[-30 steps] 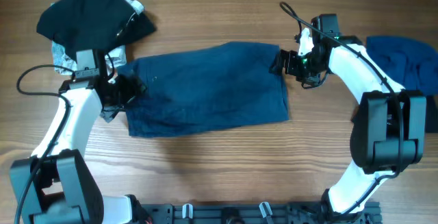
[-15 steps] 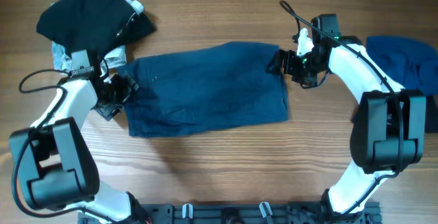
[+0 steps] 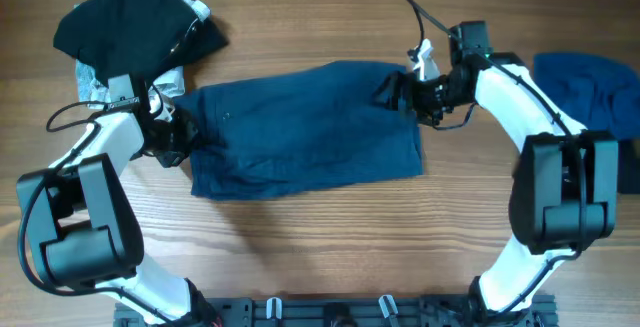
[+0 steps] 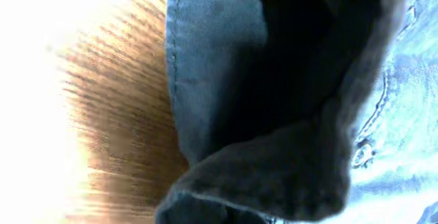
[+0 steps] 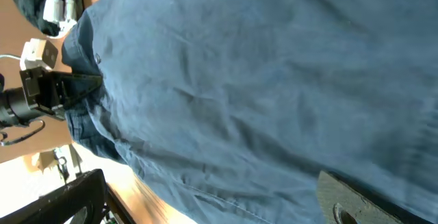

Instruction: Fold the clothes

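A dark blue garment [image 3: 305,127] lies spread flat across the middle of the wooden table. My left gripper [image 3: 180,139] is at its left edge and is shut on the cloth there. The left wrist view shows a bunched fold of the blue garment [image 4: 274,162] right at the jaws, with a metal button [image 4: 361,154] beside it. My right gripper [image 3: 392,92] hovers open over the garment's upper right corner. In the right wrist view the blue garment [image 5: 239,80] fills the frame and both fingers show at the lower left and lower right.
A black garment [image 3: 135,17] is heaped at the back left over a grey-white item [image 3: 95,82]. Another blue garment [image 3: 590,82] lies at the right edge. The left arm [image 5: 41,94] shows at the far side in the right wrist view.
My left gripper moved right onto the garment's left edge and went from open to shut on it. My right gripper slid left over the garment's upper right corner, still open.
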You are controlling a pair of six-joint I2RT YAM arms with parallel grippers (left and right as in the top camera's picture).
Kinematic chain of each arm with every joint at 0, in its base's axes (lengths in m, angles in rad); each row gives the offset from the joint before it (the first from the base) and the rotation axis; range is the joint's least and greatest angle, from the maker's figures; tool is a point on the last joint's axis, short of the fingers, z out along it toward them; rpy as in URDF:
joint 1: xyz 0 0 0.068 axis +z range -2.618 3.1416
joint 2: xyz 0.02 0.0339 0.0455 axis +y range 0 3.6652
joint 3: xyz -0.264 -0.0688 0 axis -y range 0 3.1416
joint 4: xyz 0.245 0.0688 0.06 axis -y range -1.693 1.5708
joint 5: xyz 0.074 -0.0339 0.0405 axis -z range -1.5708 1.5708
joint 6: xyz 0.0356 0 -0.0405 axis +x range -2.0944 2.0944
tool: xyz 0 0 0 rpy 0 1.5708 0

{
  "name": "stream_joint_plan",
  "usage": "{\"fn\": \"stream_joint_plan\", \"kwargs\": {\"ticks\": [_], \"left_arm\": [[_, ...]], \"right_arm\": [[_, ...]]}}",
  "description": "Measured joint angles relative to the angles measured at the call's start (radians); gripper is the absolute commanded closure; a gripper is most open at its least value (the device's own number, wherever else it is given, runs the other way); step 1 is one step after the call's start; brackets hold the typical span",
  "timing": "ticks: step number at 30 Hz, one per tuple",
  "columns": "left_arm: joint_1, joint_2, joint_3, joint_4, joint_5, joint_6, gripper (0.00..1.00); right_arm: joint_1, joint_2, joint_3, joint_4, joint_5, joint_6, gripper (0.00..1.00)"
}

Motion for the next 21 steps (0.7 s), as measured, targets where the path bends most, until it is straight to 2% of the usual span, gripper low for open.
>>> {"fn": "stream_joint_plan", "kwargs": {"ticks": [2, 6, 7, 9, 11, 12, 14, 21], "left_arm": [[0.0, -0.008, 0.005, -0.05, -0.01, 0.0, 0.96], [0.0, -0.041, 0.062, -0.226, -0.081, 0.0, 0.96], [0.0, -0.047, 0.077, -0.246, -0.092, 0.0, 0.96], [0.0, -0.068, 0.141, -0.329, -0.129, 0.0, 0.96], [0.0, -0.108, 0.193, -0.364, -0.151, 0.0, 0.96], [0.0, -0.123, 0.204, -0.377, -0.155, 0.0, 0.96], [0.0, -0.168, 0.248, -0.428, -0.163, 0.0, 0.96], [-0.035, -0.216, 0.404, -0.622, -0.186, -0.002, 0.96]], "right_arm": [[0.021, 0.0, 0.0, 0.002, 0.003, 0.0, 0.1], [0.156, 0.0, 0.0, 0.007, 0.15, 0.068, 0.32], [0.181, 0.0, 0.0, 0.011, 0.183, 0.086, 0.41], [0.217, 0.002, 0.0, 0.023, 0.266, 0.154, 0.67], [0.227, 0.003, 0.0, 0.021, 0.337, 0.183, 0.73], [0.227, 0.004, 0.0, 0.02, 0.364, 0.196, 0.82], [0.227, 0.005, 0.0, 0.017, 0.404, 0.218, 0.89], [0.238, 0.032, 0.0, 0.014, 0.467, 0.264, 0.93]]}}
